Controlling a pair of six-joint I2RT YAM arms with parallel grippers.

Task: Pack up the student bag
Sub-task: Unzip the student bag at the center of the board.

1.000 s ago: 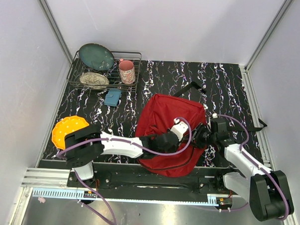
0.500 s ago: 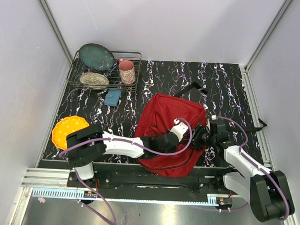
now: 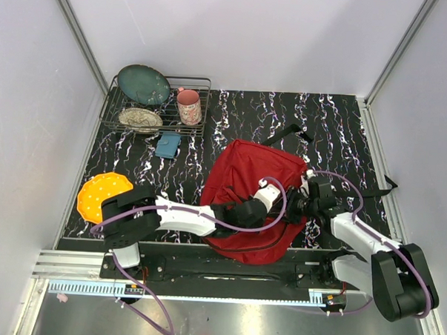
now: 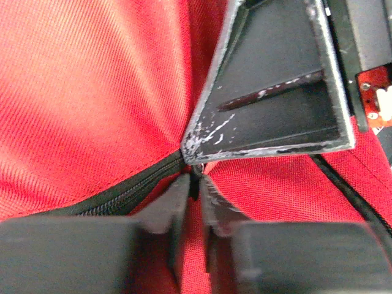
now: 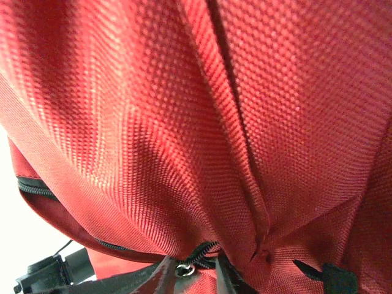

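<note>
Student bag (image 3: 245, 176) is at the zipping step: left fingers (image 4: 164, 211) nearly together about the zipper pull (image 4: 195, 176), perhaps pinching it; whether the right fingers (image 5: 150, 278) grip, I cannot tell. Next needs a steady draw.

Black white-veined tabletop (image 3: 337, 120), plain pale walls (image 3: 251, 35) on three sides, aluminium corner posts (image 3: 78, 28), even light
</note>
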